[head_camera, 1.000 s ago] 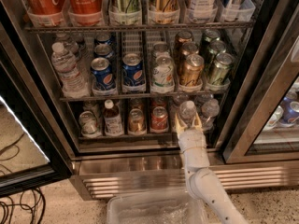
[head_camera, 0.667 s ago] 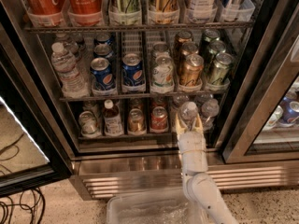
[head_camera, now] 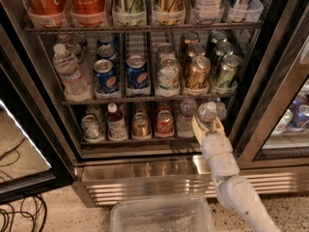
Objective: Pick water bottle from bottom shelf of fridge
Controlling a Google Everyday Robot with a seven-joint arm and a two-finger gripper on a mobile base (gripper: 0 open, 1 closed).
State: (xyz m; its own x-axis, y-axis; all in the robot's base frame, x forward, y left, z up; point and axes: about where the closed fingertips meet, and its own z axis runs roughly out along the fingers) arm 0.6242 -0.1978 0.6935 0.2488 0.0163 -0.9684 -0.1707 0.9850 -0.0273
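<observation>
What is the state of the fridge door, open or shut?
Open: the door swings out at left, and the gripper reaches inside at the bottom shelf, around a water bottle.

White robot arm (head_camera: 237, 193) rising from the frame's 5 o'clock corner toward 12 o'clock, wrist in line with the forearm. The gripper (head_camera: 208, 123) sits just right of centre, its two pale yellow fingers (head_camera: 197, 128) pointing to 12 o'clock and clasped on either side of the water bottle (head_camera: 207, 111).

Cream-white gripper (head_camera: 208, 123), near right, clasps a clear ribbed white-capped plastic water bottle (head_camera: 207, 111), right of a red can (head_camera: 164, 123) and a gold can (head_camera: 141, 125).
</observation>
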